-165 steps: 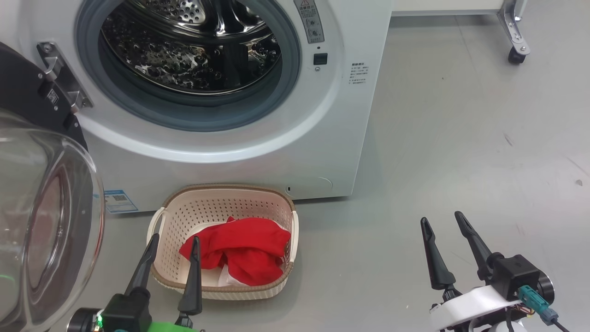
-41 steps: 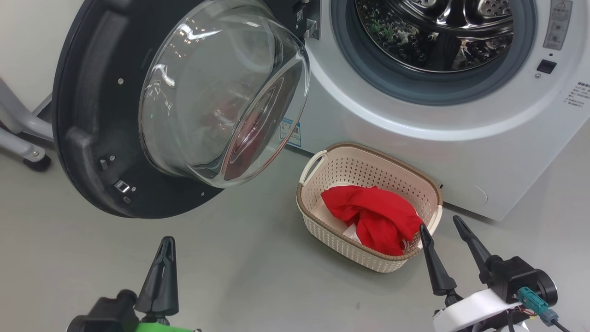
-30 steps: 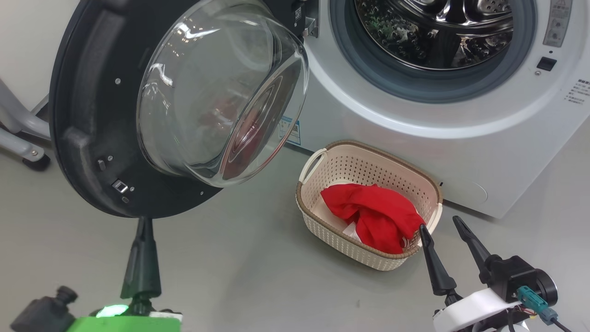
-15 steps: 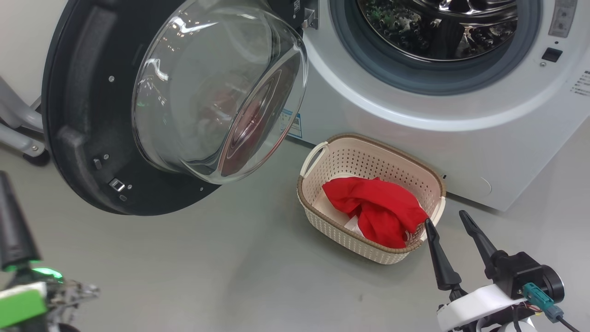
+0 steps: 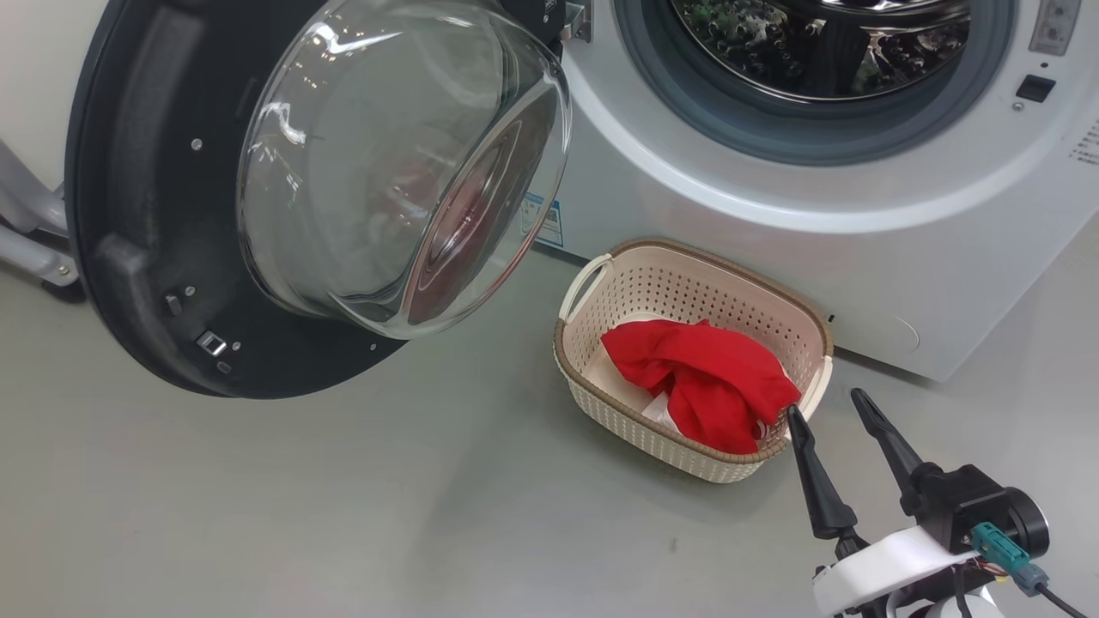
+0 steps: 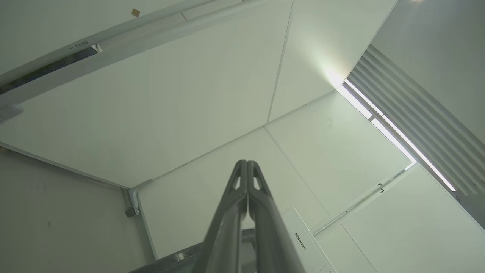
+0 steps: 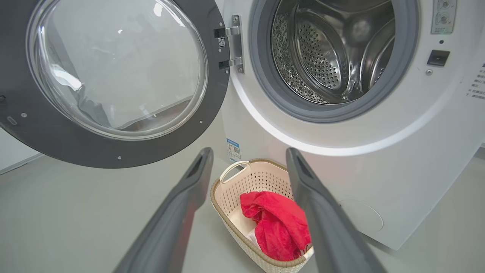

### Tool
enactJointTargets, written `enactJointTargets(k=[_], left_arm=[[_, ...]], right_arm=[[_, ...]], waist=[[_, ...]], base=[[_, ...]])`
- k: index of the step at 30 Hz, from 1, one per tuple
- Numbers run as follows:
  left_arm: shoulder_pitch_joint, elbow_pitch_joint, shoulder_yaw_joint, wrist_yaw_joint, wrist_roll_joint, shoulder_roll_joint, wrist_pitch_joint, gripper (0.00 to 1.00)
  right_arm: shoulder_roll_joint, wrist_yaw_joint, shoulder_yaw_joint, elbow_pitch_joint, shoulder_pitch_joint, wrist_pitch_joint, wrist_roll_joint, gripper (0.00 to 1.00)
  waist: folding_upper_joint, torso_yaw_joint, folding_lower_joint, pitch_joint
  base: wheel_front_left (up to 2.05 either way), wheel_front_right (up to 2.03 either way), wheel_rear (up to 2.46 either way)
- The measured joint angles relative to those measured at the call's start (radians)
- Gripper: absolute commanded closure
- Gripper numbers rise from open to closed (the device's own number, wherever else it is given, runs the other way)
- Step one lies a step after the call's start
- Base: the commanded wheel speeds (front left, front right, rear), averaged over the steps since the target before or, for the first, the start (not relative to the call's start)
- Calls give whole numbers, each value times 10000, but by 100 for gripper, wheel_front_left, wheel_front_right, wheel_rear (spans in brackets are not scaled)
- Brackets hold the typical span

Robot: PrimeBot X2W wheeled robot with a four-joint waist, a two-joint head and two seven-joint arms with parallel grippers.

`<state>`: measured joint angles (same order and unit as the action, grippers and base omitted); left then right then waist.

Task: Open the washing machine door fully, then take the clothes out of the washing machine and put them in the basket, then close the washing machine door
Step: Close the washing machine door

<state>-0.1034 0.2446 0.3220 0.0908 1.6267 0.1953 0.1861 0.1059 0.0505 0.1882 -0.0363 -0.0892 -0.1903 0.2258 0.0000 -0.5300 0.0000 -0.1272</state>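
Left wrist view, Hisense logo (image 6: 299, 241) beside fingers (image 6: 230, 218)

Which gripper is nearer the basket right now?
Right. The right gripper hovers open just beside the basket; the left gripper, shut, points at pale panels, away from it.

The right gripper (image 5: 824, 402) is formed of two long, dark, tapering fingers (image 5: 816, 481), a black block (image 5: 962, 506), a white shell (image 5: 876, 568) and a teal plug (image 5: 996, 548) with black cable (image 5: 1054, 603). Triangular cut-outs (image 6: 237, 182) are seen on the left gripper (image 6: 247, 163).
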Motion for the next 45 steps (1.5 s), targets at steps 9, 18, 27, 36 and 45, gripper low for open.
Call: enactJointTargets(k=[9,18,27,36,45], left_arm=[[-745,-2128,205,-826,1645,1197,-1630,100],[-1289,-3661,-291,-1400,2205,1649,-2892,100],[-1542,-4523,-654,-1473,2345,1739,-3693,100],[-1944,-5156,-1191,-1384,2380,1778,-4339,100],[-2064,-5524,-1267,-1108,2431,1906,-4939,100]], right_arm=[[81,13,79,151,209,92,-13,0],[148,100,104,244,285,192,-13,0],[180,188,207,288,455,280,-13,0],[245,188,130,314,504,309,-12,0],[257,188,92,313,543,309,6,0]], waist=[[0,310,0,-214],[0,552,0,-436],[0,810,0,-584],[0,995,0,-756],[0,1022,0,-793]], base=[[0,0,0],[0,0,0],[0,0,0],[0,0,0],[0,0,0]])
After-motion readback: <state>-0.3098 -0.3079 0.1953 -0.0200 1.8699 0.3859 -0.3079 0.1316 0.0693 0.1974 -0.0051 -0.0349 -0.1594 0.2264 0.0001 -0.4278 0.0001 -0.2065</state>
